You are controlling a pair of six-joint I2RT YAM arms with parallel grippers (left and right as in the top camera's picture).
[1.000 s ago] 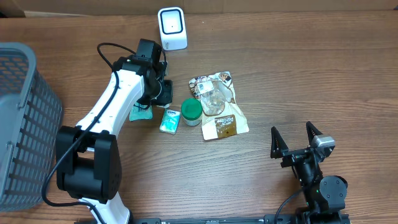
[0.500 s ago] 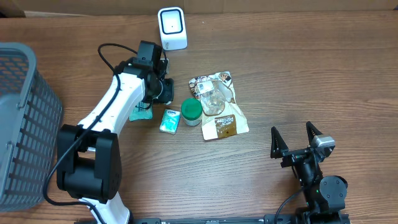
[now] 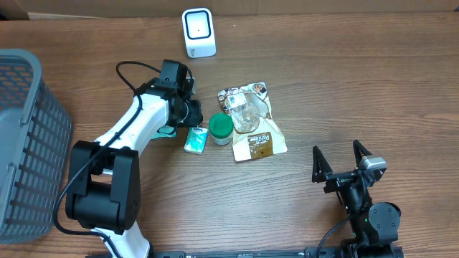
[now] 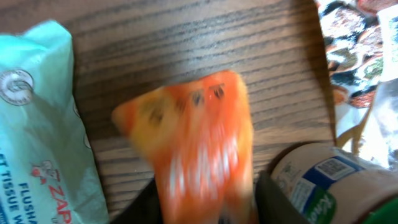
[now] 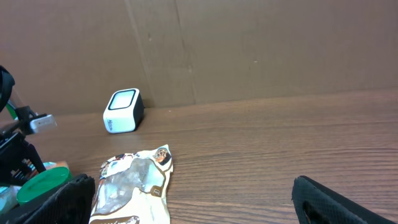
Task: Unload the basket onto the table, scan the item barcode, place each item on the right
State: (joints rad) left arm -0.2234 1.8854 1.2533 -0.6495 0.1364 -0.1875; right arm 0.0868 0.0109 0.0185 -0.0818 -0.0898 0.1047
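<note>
The orange packet (image 4: 199, 143) appears only in the left wrist view. It is blurred and sits between the dark fingers (image 4: 267, 200) of the left end effector (image 3: 188, 113), toward the far side of the desk (image 3: 344, 86), left of its middle. Whether that end effector grips the packet or stands open cannot be told. A teal tissue pack (image 4: 37, 130) lies just beside the packet on one side and a green-lidded jar (image 3: 221, 129) on the other. A printed snack pouch (image 3: 251, 123) lies next to the jar. A white scanner (image 3: 199, 32) stands at the far edge and a grey basket (image 3: 21, 143) at the left edge. The right end effector (image 3: 343, 163) rests wide open near the near right corner, holding nothing.
</note>
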